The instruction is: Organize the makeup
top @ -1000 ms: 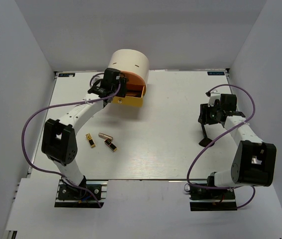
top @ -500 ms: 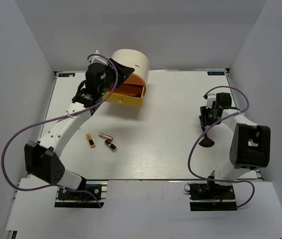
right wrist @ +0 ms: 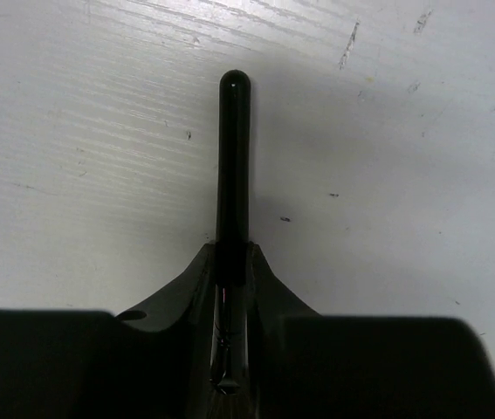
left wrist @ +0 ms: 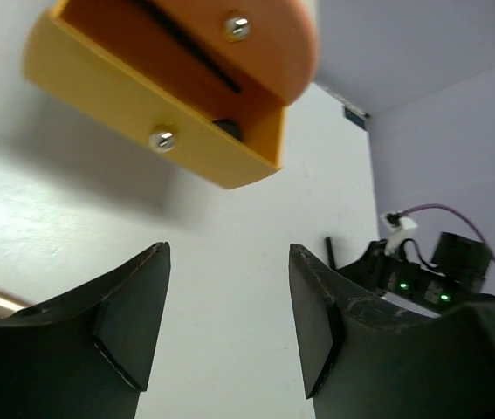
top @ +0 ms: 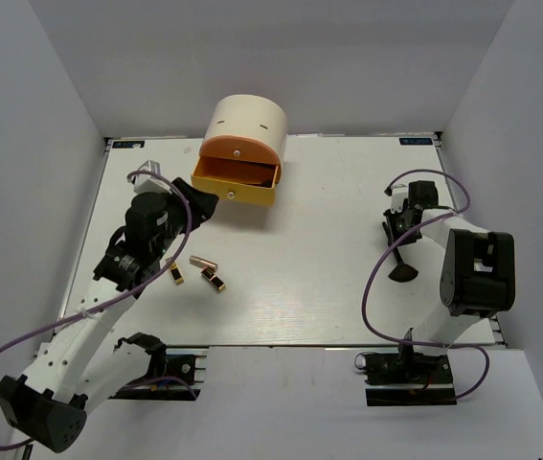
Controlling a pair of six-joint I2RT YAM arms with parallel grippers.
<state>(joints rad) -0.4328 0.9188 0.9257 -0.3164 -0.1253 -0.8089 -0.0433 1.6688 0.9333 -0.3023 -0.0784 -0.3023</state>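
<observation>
Now the right hand (right wrist: 232,264) is clamping the thin black-handled fan brush (right wrist: 233,157), handle tip jutting ahead, while the left hand (left wrist: 227,271) is hovering, spread apart.

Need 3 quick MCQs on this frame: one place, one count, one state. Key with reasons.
1. Where on the table do the lipsticks lie?
A far right corner
B left of centre
C against the back edge

2. How many lipsticks are there?
A two
B three
C five

3. What is the right gripper doing?
A open, empty
B shut on a lipstick
C shut on the brush

Key:
1 B: the top view shows them grouped left of centre.
2 B: two are gold-black and one is rose-gold.
3 C: the right wrist view shows the fingers clamped on the black handle.
</observation>
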